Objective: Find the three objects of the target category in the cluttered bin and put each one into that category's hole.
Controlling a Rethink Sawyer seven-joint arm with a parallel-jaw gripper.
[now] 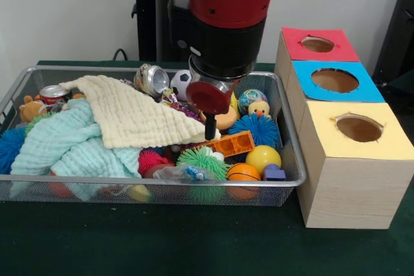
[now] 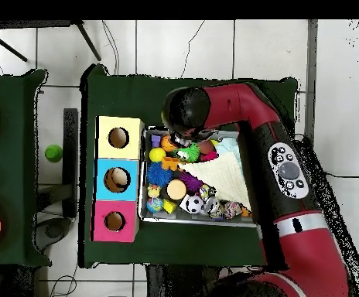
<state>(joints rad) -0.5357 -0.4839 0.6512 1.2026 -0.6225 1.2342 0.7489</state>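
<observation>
Clutter fills the wire bin (image 1: pixel 288 159), and the red and black arm (image 1: pixel 220 4) hangs low over its middle, its gripper (image 1: pixel 209 130) reaching down as a thin black tip under a dark red disc. From where I stand I cannot tell whether it is open or shut, nor whether it holds anything. The tip ends just at the upper edge of an orange brick (image 1: pixel 231 143), which lies tilted right below it. Just under and in front of the gripper sits a green spiky ball (image 1: pixel 204 161), with a small basketball (image 1: pixel 243 172) and a yellow ball (image 1: pixel 262 158) near it toward the boxes. Behind the brick, on that same side, a blue spiky ball (image 1: pixel 260 129) lies under a little yellow duck (image 1: pixel 260 108) and a globe-patterned ball (image 1: pixel 250 98). On the gripper's other side a cream cloth (image 1: pixel 132 117) is draped over a mint-green cloth (image 1: pixel 68 143), covering much of that half of the bin. Behind the gripper a shiny can (image 1: pixel 152 79) and a soccer ball (image 1: pixel 180 82) rest near the far wall. Outside the bin, well apart from the gripper, stands a row of three wooden boxes, each with a round hole on top: a yellow box (image 1: pixel 330 134) nearest me, a blue box (image 1: pixel 304 79) in the middle, and a red box (image 1: pixel 294 40) farthest. In the overhead view the arm (image 2: pixel 291 170) curves over the bin (image 2: pixel 202 220) from the side opposite the boxes.
</observation>
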